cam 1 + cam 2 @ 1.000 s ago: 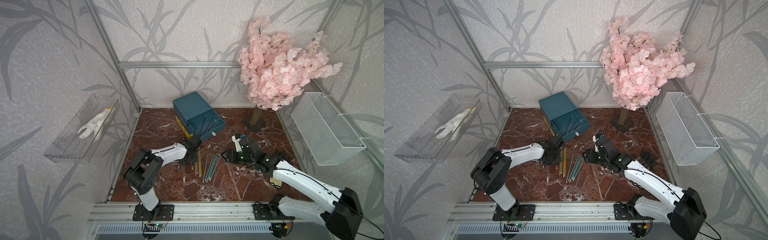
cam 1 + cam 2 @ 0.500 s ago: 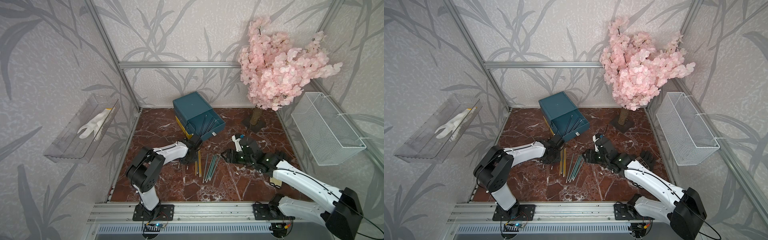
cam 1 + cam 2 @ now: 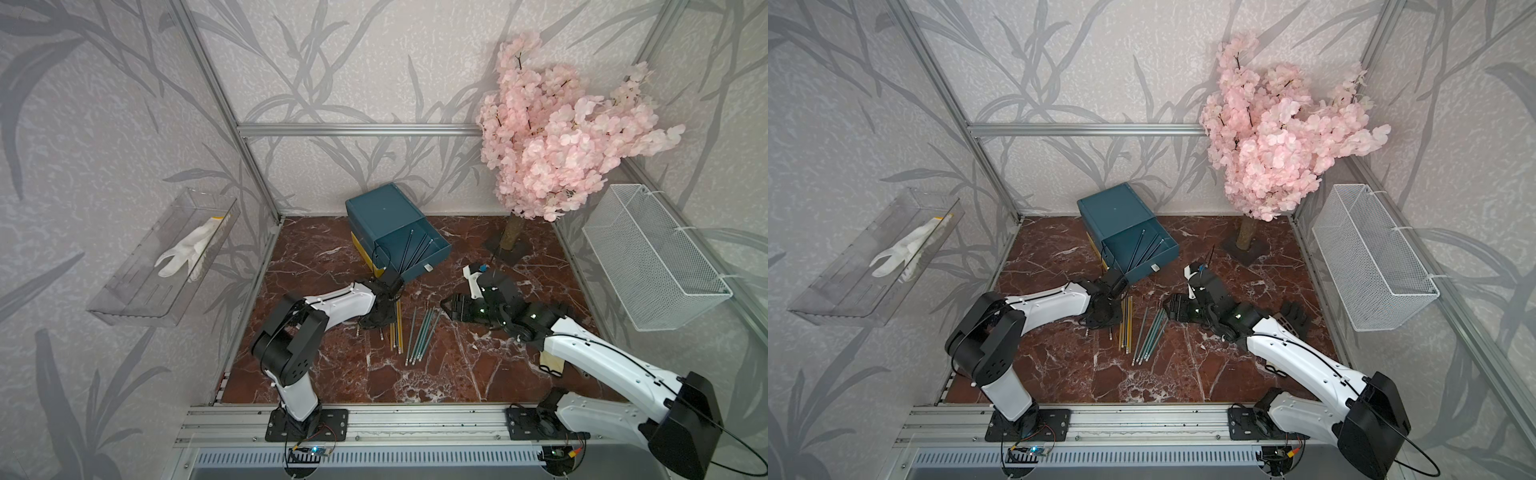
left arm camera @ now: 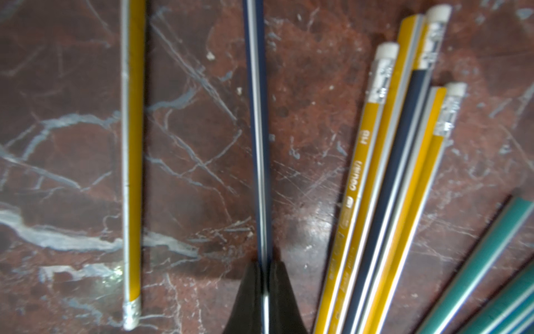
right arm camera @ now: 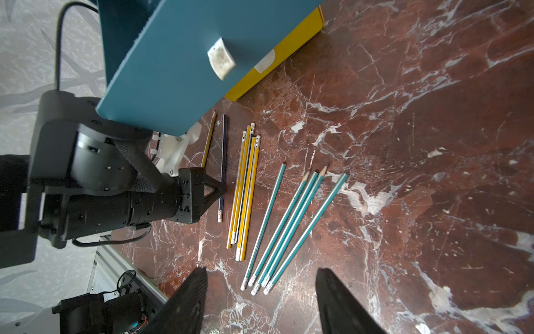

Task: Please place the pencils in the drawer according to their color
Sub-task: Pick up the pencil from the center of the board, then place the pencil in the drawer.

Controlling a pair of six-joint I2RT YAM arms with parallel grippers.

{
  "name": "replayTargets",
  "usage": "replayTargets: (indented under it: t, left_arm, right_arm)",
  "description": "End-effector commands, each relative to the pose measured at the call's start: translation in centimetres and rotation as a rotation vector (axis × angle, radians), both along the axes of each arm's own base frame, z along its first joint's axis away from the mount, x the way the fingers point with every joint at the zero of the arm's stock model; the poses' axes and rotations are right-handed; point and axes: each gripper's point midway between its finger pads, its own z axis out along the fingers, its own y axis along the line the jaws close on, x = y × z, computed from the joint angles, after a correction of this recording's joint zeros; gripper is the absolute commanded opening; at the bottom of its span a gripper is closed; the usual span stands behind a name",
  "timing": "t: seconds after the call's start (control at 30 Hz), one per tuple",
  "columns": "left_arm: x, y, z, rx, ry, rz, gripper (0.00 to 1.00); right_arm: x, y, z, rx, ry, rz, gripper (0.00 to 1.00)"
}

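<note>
The teal drawer (image 3: pixel 382 212) stands at the back with its top tier pulled out, and three dark pencils (image 3: pixel 415 249) lie in that tier. Its yellow tier (image 5: pixel 277 66) is the lowest. My left gripper (image 4: pixel 265 277) is shut on a dark navy pencil (image 4: pixel 258 130) down at the marble floor, in front of the drawer. A single yellow pencil (image 4: pixel 133 173) lies beside it. A bundle of yellow pencils (image 3: pixel 398 328) with one navy among them and a fan of teal pencils (image 3: pixel 422 332) lie to the right. My right gripper (image 5: pixel 260 300) hangs open near the teal pencils.
A pink blossom tree (image 3: pixel 552 137) stands at the back right on a dark base (image 3: pixel 505 249). A white wire basket (image 3: pixel 652 257) hangs on the right wall. On the left wall a clear tray (image 3: pixel 137 291) holds a white glove. A black glove (image 3: pixel 1293 318) lies by the right arm.
My left gripper has closed on the navy pencil, and the left arm's elbow has shifted slightly. The right arm has moved slightly.
</note>
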Motion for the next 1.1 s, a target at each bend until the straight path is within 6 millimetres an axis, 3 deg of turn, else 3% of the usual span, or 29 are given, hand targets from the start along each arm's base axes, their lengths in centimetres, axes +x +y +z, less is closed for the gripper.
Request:
replayTargets:
  t: [0.0, 0.3, 0.47, 0.6, 0.7, 0.83, 0.97, 1.07]
  left_arm:
    - [-1.9, 0.5, 0.6, -0.026, 0.021, 0.016, 0.0]
    - [-2.0, 5.4, 7.1, 0.01, -0.236, 0.195, 0.0]
    - [-1.2, 8.5, 13.5, 0.054, -0.442, 0.247, 0.0]
    - [0.4, 9.5, 18.6, 0.041, -0.551, 0.224, 0.0]
    - [2.5, 8.5, 21.9, 0.018, -0.608, 0.152, 0.0]
    - [6.1, 5.3, 26.0, -0.025, -0.668, 0.012, 0.0]
    - [9.7, 1.8, 28.3, -0.075, -0.692, -0.096, 0.0]
    - [12.1, -0.7, 29.0, -0.102, -0.689, -0.166, 0.0]
  right_arm:
    - [0.7, 0.8, 1.4, 0.027, -0.028, 0.004, 0.63]
    - [1.6, 1.5, 1.4, 0.046, -0.02, 0.003, 0.64]
    - [2.4, 1.8, 1.7, 0.084, -0.011, -0.02, 0.63]
    - [3.1, 2.1, 2.2, 0.109, -0.016, -0.026, 0.64]
    - [3.7, 2.4, 2.4, 0.13, -0.019, -0.034, 0.63]
    - [4.4, 2.5, 2.5, 0.152, -0.019, -0.052, 0.64]
    - [4.8, 2.3, 2.4, 0.171, -0.021, -0.075, 0.63]
    - [5.1, 2.1, 2.3, 0.181, -0.017, -0.091, 0.63]
